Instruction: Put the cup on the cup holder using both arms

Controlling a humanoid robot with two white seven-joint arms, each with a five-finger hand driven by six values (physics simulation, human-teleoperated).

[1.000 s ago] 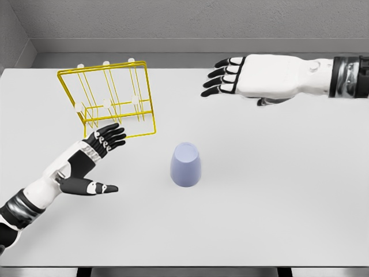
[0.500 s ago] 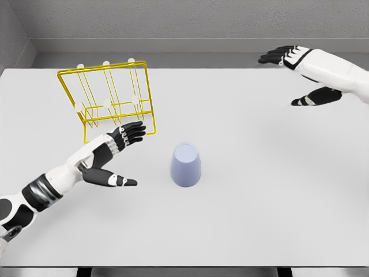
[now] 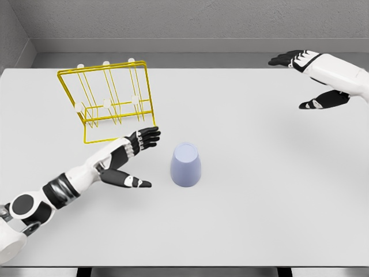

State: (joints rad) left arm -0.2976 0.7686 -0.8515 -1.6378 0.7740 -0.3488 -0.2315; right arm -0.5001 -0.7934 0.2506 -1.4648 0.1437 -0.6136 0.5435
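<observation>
A pale blue cup [image 3: 185, 165] stands upside down near the middle of the white table [image 3: 248, 208]. The yellow wire cup holder [image 3: 109, 101] with white-tipped pegs stands at the back left. My left hand [image 3: 144, 158] is open just left of the cup, fingers spread above and thumb below, a small gap from its side. My right hand [image 3: 302, 78] is open at the far right, high over the back of the table, far from the cup.
A grey wall [image 3: 173, 23] runs behind the table's far edge. The table's front edge lies near the bottom of the view.
My left hand has reached rightward toward the cup. My right hand has withdrawn from the back middle to the far right and turned sideways.
</observation>
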